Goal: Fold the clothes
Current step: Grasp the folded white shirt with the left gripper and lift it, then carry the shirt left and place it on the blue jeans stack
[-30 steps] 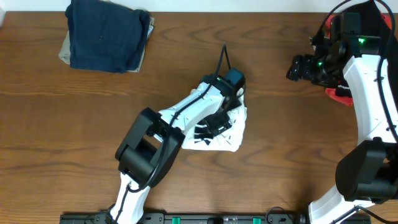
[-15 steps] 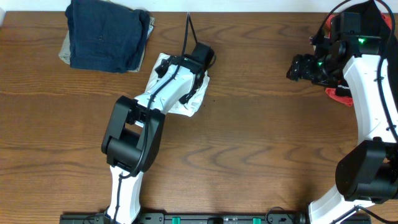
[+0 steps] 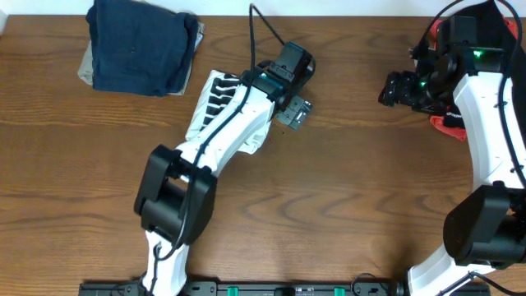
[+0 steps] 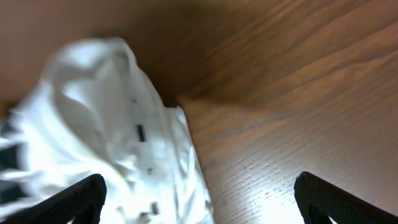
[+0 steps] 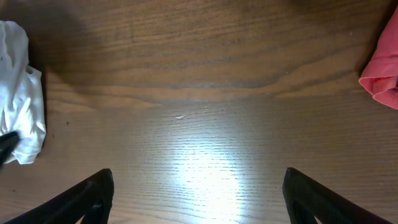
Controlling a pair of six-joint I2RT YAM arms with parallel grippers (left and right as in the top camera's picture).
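Listing my tools and goods: left gripper (image 3: 294, 113), jaws wide apart, empty, hanging just past the right edge of the white T-shirt (image 3: 215, 92). The shirt lies bundled on the table (image 3: 353, 197), black stripes showing, partly under my left arm and near the navy garment (image 3: 136, 45), which is stacked on a tan garment (image 3: 85, 67). Right gripper (image 3: 396, 89), jaws apart, empty, over bare wood beside the red garment (image 3: 446, 123).
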